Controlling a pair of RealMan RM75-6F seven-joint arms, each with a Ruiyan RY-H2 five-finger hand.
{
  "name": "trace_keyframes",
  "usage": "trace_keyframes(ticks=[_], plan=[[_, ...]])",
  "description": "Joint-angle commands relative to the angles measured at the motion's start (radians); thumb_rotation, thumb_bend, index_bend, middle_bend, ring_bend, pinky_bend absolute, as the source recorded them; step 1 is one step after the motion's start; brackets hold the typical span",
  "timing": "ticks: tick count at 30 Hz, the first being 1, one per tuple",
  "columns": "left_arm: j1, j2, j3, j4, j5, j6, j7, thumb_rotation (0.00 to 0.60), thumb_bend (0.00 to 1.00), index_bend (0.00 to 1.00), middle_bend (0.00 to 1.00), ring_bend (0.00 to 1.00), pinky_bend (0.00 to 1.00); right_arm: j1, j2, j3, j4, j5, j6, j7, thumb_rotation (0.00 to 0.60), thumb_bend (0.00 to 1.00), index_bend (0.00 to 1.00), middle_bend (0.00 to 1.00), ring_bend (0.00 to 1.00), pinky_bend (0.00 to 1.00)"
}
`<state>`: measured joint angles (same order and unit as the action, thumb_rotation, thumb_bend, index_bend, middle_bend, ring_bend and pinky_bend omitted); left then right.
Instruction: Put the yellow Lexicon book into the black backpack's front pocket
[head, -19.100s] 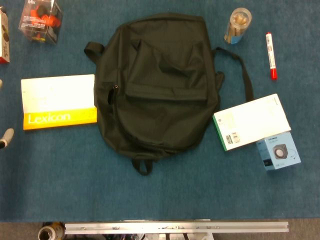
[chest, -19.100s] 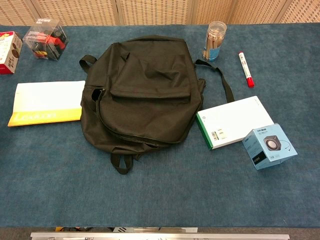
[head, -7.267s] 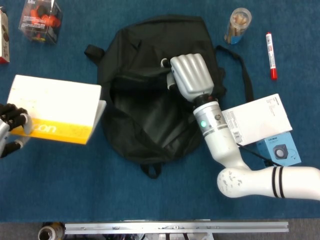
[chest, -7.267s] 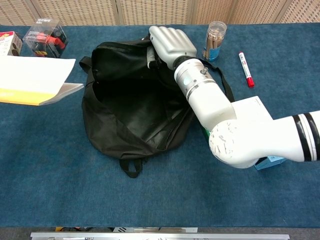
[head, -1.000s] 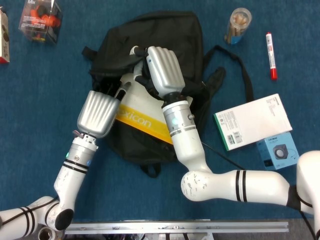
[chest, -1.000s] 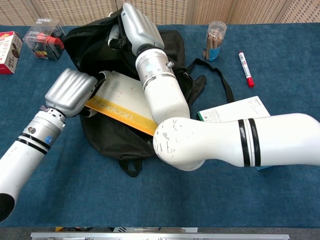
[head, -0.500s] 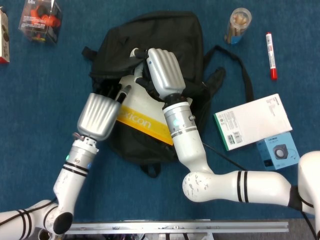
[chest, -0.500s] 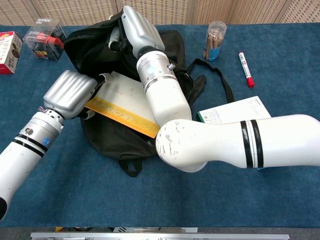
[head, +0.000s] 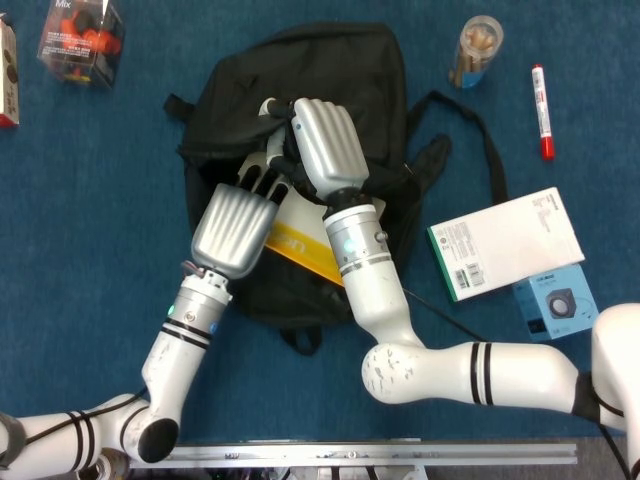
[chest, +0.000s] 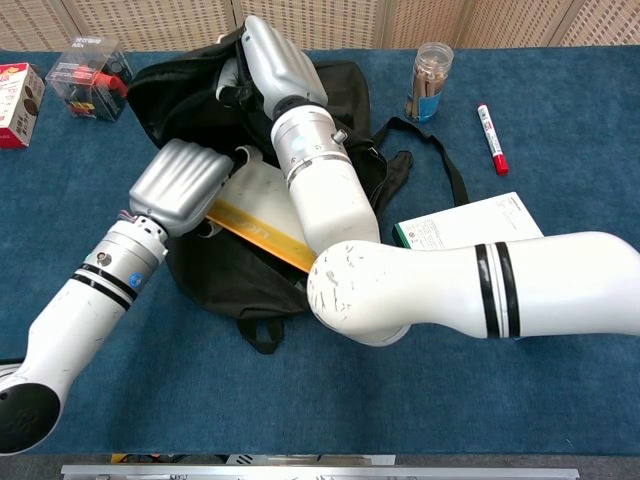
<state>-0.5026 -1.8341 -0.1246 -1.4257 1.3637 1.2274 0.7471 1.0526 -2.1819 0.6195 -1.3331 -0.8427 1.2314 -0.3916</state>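
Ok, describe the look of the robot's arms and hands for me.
Both arms are glossy white shells with paired black bands and silver wrist collars. The left hand and right hand have ridged silver-grey backs with darker fingers. A small bluish light glows on each wrist. No sleeves.
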Motion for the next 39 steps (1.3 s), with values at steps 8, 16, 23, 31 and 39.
trace_keyframes(ticks=[8, 16, 23, 31, 39], plan=[[-0.017, 0.014, 0.013, -0.002, 0.030, -0.003, -0.033, 0.600, 0.14, 0.21, 0.30, 0.29, 0.48, -0.003, 0.007, 0.005, 0.002, 0.002, -0.002, -0.003, 0.600, 0.92, 0.73, 0.55, 0.52, 0.66], [0.021, 0.120, 0.051, -0.074, 0.020, 0.020, 0.004, 0.600, 0.14, 0.22, 0.29, 0.29, 0.43, -0.019, 0.026, -0.006, -0.013, 0.005, -0.010, 0.001, 0.600, 0.92, 0.73, 0.55, 0.52, 0.66], [0.041, 0.167, 0.079, -0.119, 0.034, 0.038, 0.020, 0.600, 0.14, 0.23, 0.29, 0.29, 0.42, -0.031, 0.037, -0.017, -0.015, 0.007, -0.017, 0.007, 0.600, 0.92, 0.73, 0.55, 0.52, 0.66], [0.030, 0.153, 0.066, -0.101, 0.030, 0.025, 0.007, 0.600, 0.14, 0.23, 0.29, 0.29, 0.42, -0.034, 0.037, -0.020, -0.016, 0.008, -0.019, 0.013, 0.600, 0.92, 0.73, 0.55, 0.52, 0.66], [0.025, 0.135, 0.061, -0.077, 0.018, 0.015, 0.006, 0.600, 0.14, 0.23, 0.28, 0.29, 0.42, -0.034, 0.035, -0.021, -0.013, 0.009, -0.018, 0.013, 0.600, 0.92, 0.73, 0.55, 0.52, 0.66]])
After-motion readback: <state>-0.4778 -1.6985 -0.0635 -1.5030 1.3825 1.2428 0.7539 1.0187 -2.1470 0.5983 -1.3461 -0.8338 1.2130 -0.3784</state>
